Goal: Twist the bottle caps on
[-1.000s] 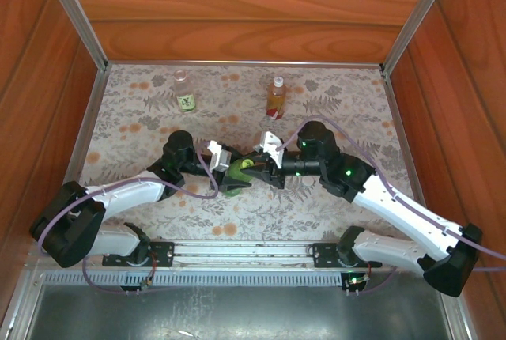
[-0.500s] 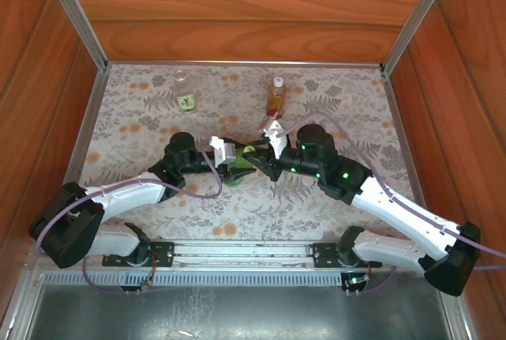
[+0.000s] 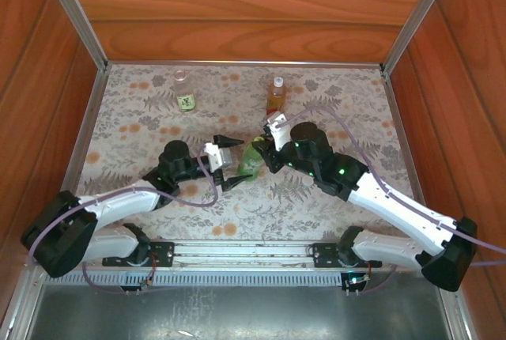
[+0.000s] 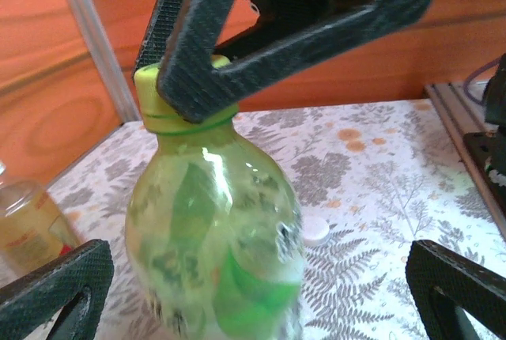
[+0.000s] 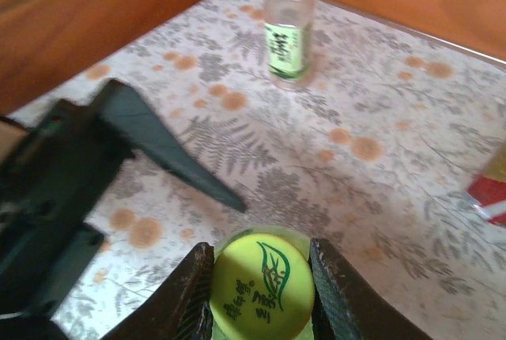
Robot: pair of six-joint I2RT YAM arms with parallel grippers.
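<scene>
The green bottle (image 3: 250,160) (image 4: 213,229) is at mid-table between the two arms. My right gripper (image 3: 258,150) (image 5: 261,277) is shut from above on its yellow-green cap (image 5: 261,286) (image 4: 149,91). My left gripper (image 3: 239,161) (image 4: 253,308) is open, with one finger on each side of the bottle's body and neither touching it. The bottle of amber liquid (image 3: 275,96) (image 4: 28,229) and the clear bottle (image 3: 184,91) (image 5: 287,28) stand upright at the back. A white cap (image 4: 316,232) lies on the cloth to the right of the green bottle.
A floral cloth (image 3: 340,111) covers the table, and wooden walls (image 3: 237,8) close in the back and both sides. A metal rail (image 3: 237,251) carrying the arm bases runs along the near edge. Open cloth lies to the far left and far right.
My left gripper has opened and let go of the green bottle. My right gripper has stayed shut on the cap and shifted a little toward the back.
</scene>
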